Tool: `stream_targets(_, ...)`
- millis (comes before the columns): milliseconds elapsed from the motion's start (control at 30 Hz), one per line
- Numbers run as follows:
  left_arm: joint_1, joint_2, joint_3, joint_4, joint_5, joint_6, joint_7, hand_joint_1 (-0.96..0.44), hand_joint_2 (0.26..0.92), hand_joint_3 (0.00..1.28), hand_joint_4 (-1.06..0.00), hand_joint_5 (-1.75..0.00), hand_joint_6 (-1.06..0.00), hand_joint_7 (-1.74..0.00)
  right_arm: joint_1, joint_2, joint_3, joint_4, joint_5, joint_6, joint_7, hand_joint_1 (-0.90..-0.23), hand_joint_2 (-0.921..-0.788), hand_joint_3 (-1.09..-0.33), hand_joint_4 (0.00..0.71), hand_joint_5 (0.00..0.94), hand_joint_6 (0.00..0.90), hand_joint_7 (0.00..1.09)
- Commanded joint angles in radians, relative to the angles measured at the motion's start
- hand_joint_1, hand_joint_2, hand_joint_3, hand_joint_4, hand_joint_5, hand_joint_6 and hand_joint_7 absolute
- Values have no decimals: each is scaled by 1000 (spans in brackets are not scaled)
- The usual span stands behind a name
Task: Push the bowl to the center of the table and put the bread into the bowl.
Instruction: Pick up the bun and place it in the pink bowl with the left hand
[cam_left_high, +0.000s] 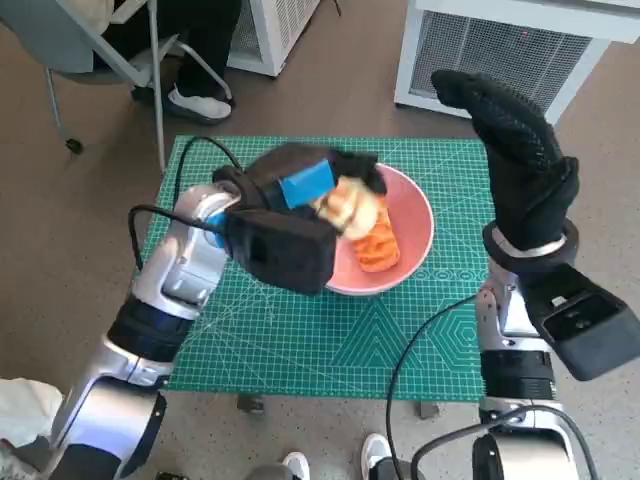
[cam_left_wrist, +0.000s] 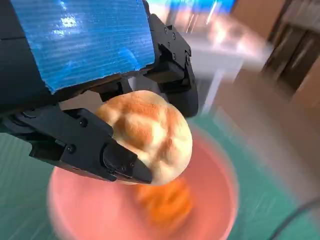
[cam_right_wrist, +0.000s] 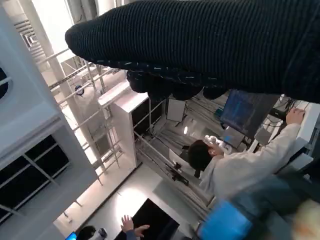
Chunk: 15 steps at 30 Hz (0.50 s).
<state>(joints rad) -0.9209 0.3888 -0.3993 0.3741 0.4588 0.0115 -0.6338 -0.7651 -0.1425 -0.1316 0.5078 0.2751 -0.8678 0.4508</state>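
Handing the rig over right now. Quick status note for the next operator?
Left hand: holds the round bread over the pink bowl, not yet released.
Right hand: raised clear beside the table, holds nothing.
Bowl: on the green mat, roughly mid-table. An orange bread piece already lies inside.
Done: the bowl looks placed; the bread is carried above it.
Left: lower and release the bread into the bowl, then withdraw the left hand.
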Motion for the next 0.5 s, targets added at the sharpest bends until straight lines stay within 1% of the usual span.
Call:
stream_targets(33, -16, 21, -3, -42, -1, 65, -82, -335, 918, 38, -324, -102, -328, -168, 21, -10, -2, -5, -8, 15, -8, -534, -921, -830, -1, 467, -1, 556)
stream_targets(133, -2, 25, 21, -76, -13, 74, -80, -388, 920, 38, -260, -26, -291, -137, 20, -11, -3, -7, -10, 17, -11, -537, -921, -828, -1, 467, -1, 555)
stream_targets(167, 14, 24, 36, -95, -21, 69, -61, -391, 920, 38, -252, -21, -288, -134, 19, -12, -3, -7, -11, 18, -12, -537, -921, -828, -1, 467, -1, 555)
stream_targets(200, 26, 23, 47, -109, -26, 65, -47, -394, 920, 37, -194, -13, -264, -120, 18, -12, -3, -7, -11, 19, -13, -538, -921, -827, -1, 467, -1, 555)
stream_targets(267, 56, 17, 75, -139, -40, 43, -4, -395, 919, 34, -126, -7, -232, -100, 16, -12, -3, -5, -12, 19, -15, -538, -921, -825, -1, 465, -1, 556)
stream_targets(333, 83, 10, 99, -152, -53, -1, 51, -391, 915, 27, -53, -2, -182, -69, 12, -11, -4, -1, -13, 19, -18, -539, -921, -821, -1, 462, -1, 557)
stream_targets(433, 120, -3, 138, -143, -77, -117, 161, -388, 915, 23, -17, 0, -138, -43, 5, -9, -3, 5, -11, 20, -20, -535, -921, -817, 1, 460, -1, 560)
stream_targets(500, 138, -13, 160, -136, -94, -177, 215, -389, 918, 24, -8, 0, -126, -35, 2, -7, -3, 6, -9, 20, -21, -532, -921, -816, 2, 460, -1, 563)
